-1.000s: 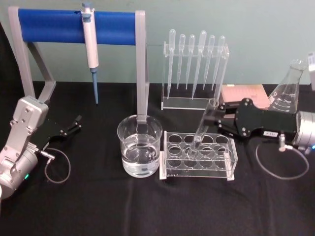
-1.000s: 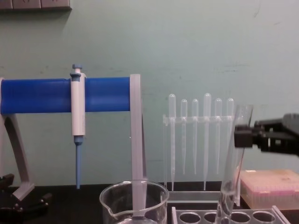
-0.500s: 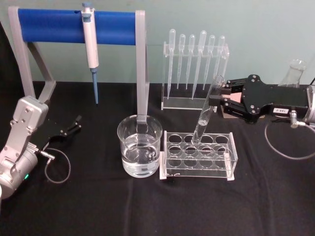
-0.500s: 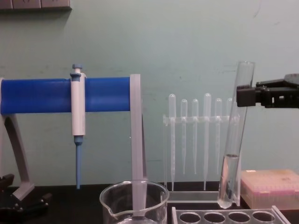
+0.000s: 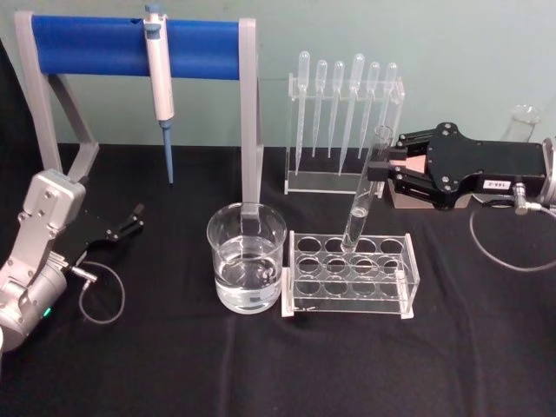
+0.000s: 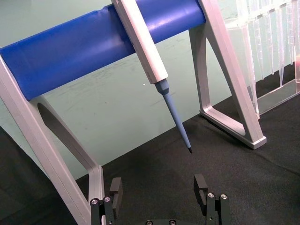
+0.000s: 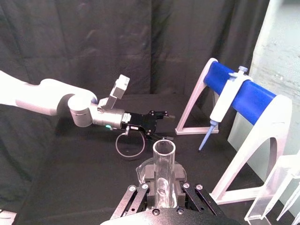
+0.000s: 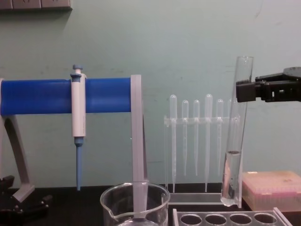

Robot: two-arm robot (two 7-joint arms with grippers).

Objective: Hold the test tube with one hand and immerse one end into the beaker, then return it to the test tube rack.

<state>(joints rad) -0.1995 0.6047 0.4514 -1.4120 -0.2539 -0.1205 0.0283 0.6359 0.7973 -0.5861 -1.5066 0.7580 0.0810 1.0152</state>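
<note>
Glass tube (image 5: 358, 217): clamped near rim by right hand (image 5: 380, 170).
Chest view: its end above rack (image 8: 228, 220), liquid inside.
Left hand (image 6: 158, 187): parked, left edge, apart.

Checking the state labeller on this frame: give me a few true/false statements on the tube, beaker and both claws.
1. The right claw grips the test tube near its open rim. True.
2. The tube's bottom is dipped in the beaker. False: it hangs just above the rack, beside the beaker.
3. The tube holds some liquid. True.
4. The left claw holds the pipette. False: it sits open, low on the robot's left; the pipette hangs on the blue stand.
</note>
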